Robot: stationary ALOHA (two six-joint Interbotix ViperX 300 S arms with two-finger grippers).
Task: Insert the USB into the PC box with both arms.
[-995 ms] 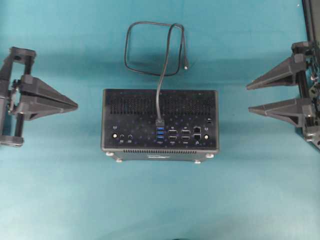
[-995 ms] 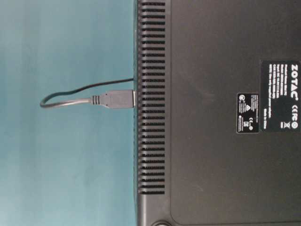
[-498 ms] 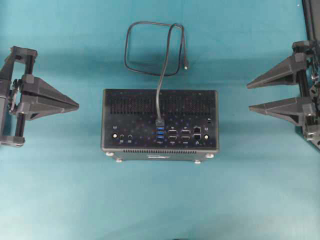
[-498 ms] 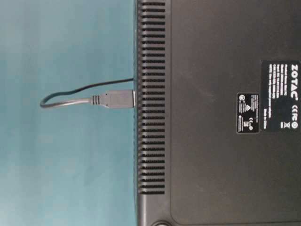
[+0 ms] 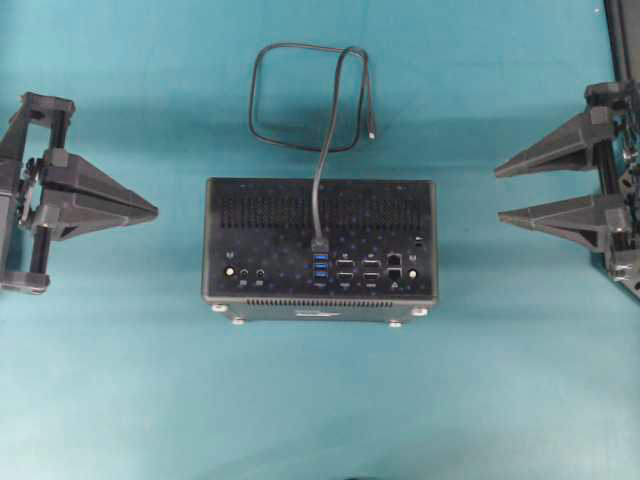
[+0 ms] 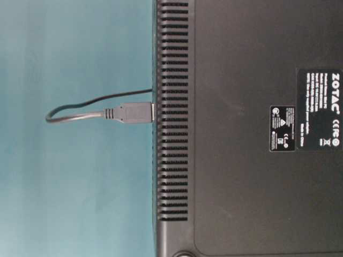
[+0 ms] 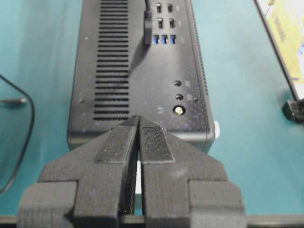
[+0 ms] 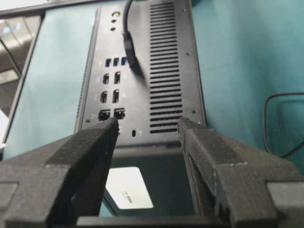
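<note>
Teal table [image 5: 120, 380]: PC box [image 5: 320, 240] resting centre; USB [image 5: 305, 95] loop apparently flat behind.

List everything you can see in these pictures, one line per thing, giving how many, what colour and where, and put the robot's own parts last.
PC box: one, black, middle of the table, port face turned up, silver feet along its near edge.
USB: one, black cable, looped on the table beyond the box; its plug sits in the blue port column, its small free tip lies right of the loop.
Table: one, teal surface under everything.
Left gripper: one, black, left of the box, apart from it, fingers pressed together, empty.
Right gripper: one, black, right of the box, apart from it, fingers spread, empty.
</note>
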